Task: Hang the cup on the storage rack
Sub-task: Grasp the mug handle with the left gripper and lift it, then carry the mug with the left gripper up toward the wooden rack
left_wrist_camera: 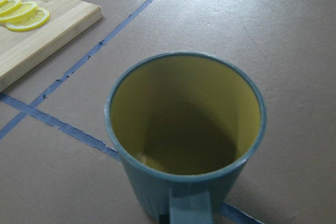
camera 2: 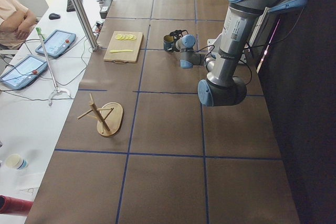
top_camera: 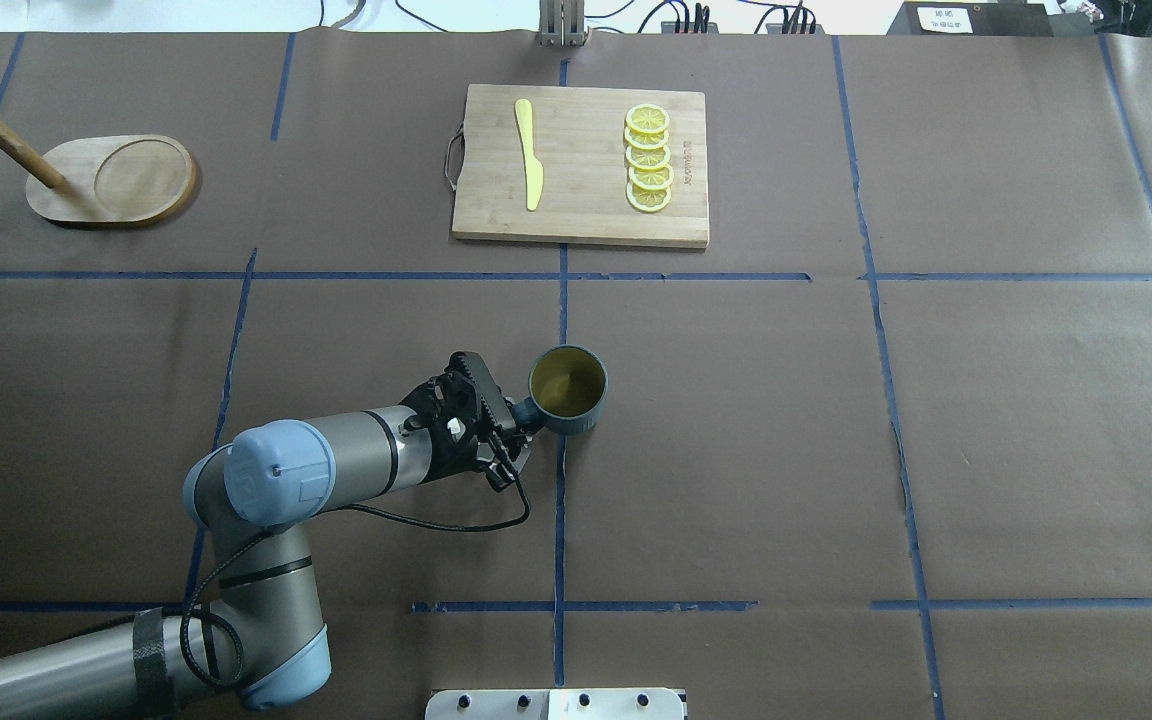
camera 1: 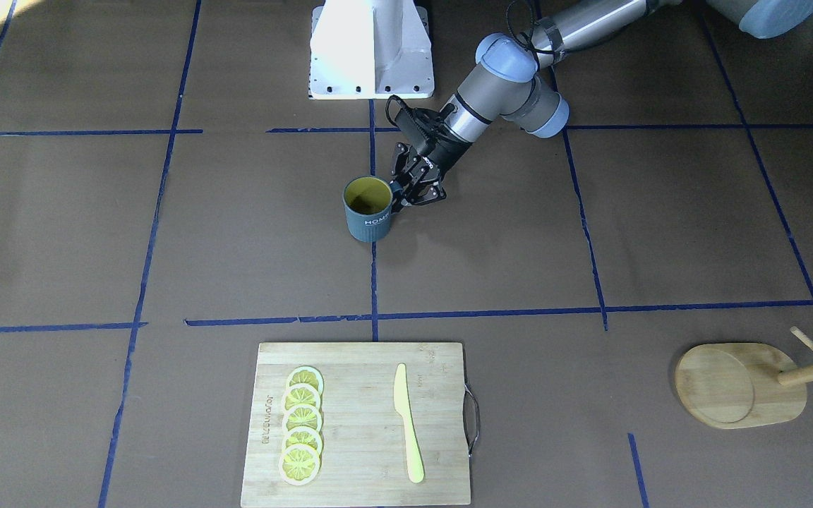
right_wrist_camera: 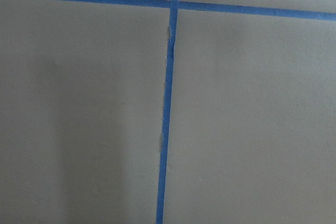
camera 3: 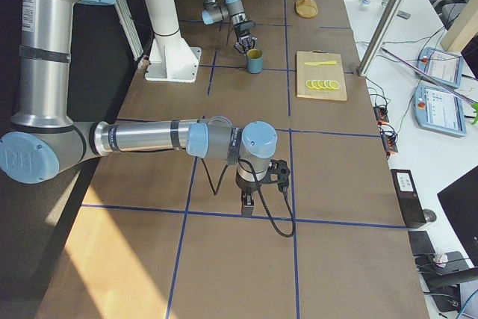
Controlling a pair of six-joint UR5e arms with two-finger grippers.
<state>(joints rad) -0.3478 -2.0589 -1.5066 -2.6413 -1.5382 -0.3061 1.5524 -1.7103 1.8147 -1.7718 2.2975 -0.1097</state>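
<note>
cup (top_camera: 567,390) — well apart from storage rack (top_camera: 141,180)

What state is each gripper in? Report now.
Left gripper: at the handle of the cup; closed on it.
Right gripper: seen only in the right side view; open.
</note>
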